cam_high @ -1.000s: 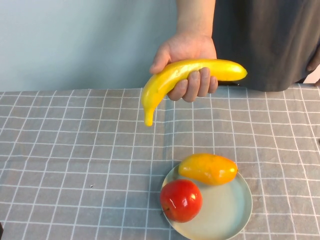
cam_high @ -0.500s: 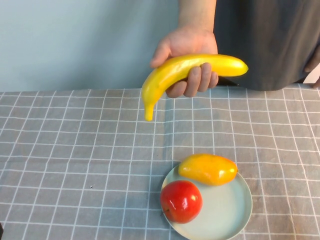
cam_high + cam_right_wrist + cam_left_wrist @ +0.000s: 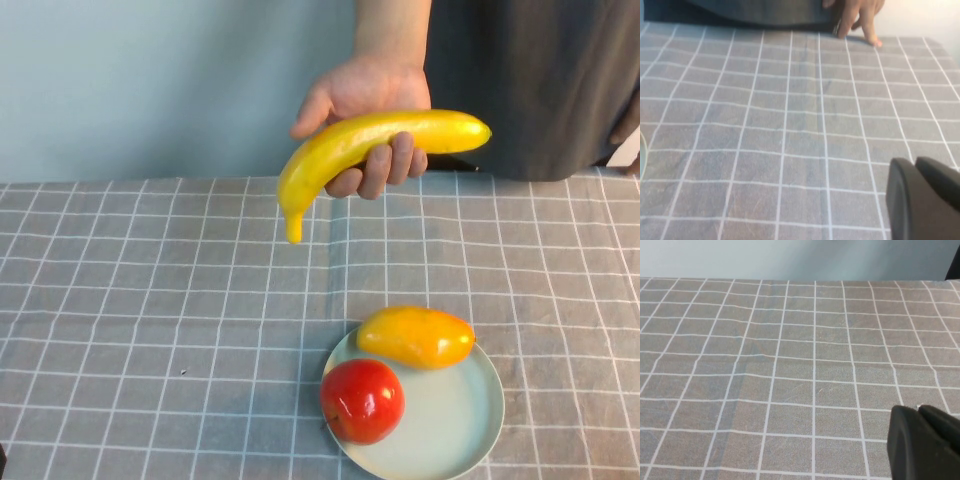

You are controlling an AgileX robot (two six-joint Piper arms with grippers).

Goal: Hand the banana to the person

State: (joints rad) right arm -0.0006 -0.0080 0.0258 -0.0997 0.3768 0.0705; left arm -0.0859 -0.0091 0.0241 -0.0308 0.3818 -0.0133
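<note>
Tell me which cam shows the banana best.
High view: the whole banana shows, held in the person's hand above the table. Neither wrist view shows it, mostly tablecloth and the left gripper and right gripper.

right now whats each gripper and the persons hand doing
Left gripper: low over bare tablecloth, holding nothing, looks shut.
Right gripper: low over bare tablecloth, holding nothing, looks shut.
Person's hand: closed around the banana, held above the table.
</note>
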